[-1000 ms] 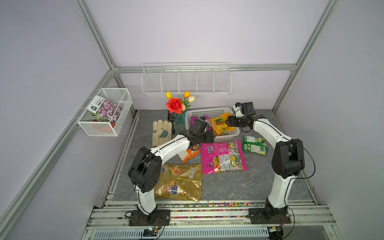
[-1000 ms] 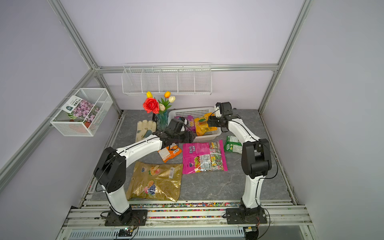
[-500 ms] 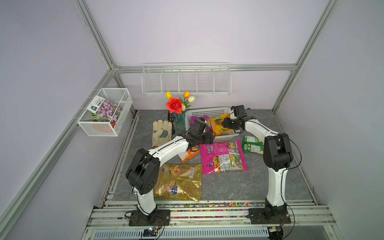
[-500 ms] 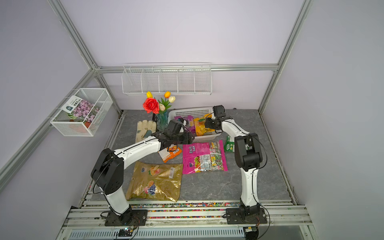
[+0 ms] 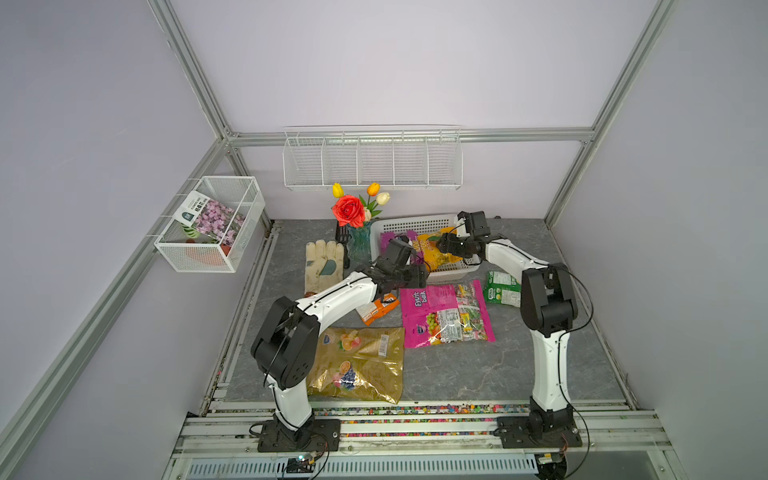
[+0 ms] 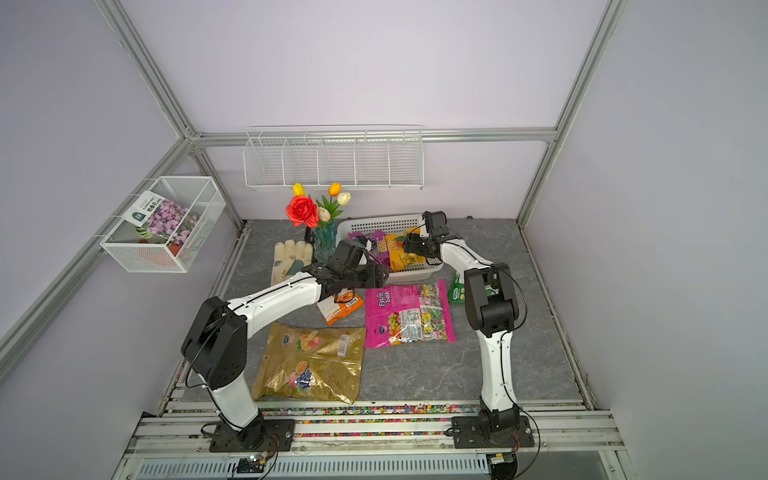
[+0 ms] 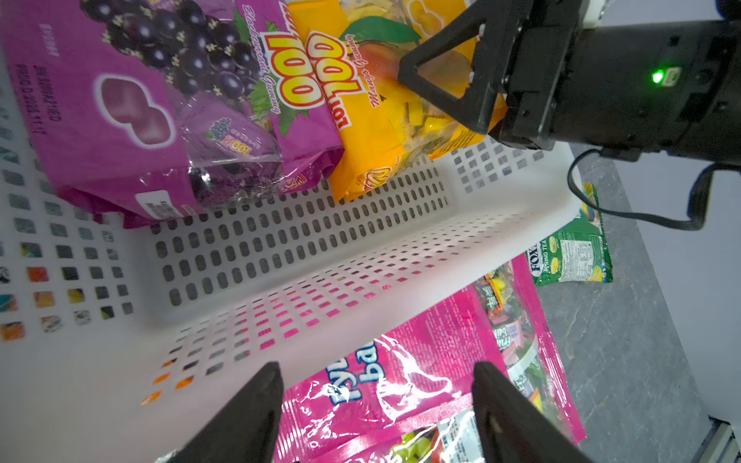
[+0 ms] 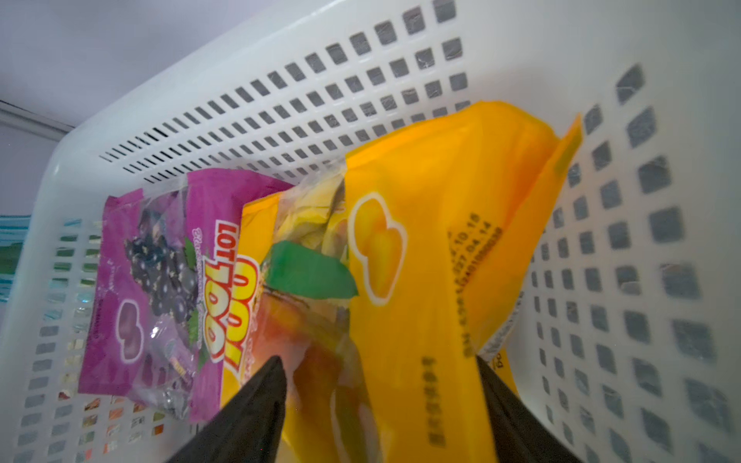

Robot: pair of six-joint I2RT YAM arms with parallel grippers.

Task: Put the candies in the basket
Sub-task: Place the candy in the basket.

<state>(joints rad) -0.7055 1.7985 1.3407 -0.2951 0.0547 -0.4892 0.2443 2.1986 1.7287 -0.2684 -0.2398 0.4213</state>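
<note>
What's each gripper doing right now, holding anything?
Left gripper: open, empty.
Right gripper: open, jaws astride the yellow-orange bag in the basket, not clamping it.

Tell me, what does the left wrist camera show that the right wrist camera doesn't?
Only the left wrist view shows the magenta candy bag and the green Fox's candy bag lying on the grey table outside the white perforated basket, plus the right hand over the yellow mango bag. Only the right wrist view shows that bag's folded end with its printed date code. Both show the basket holding the purple grape bag and the yellow mango bag side by side.
</note>
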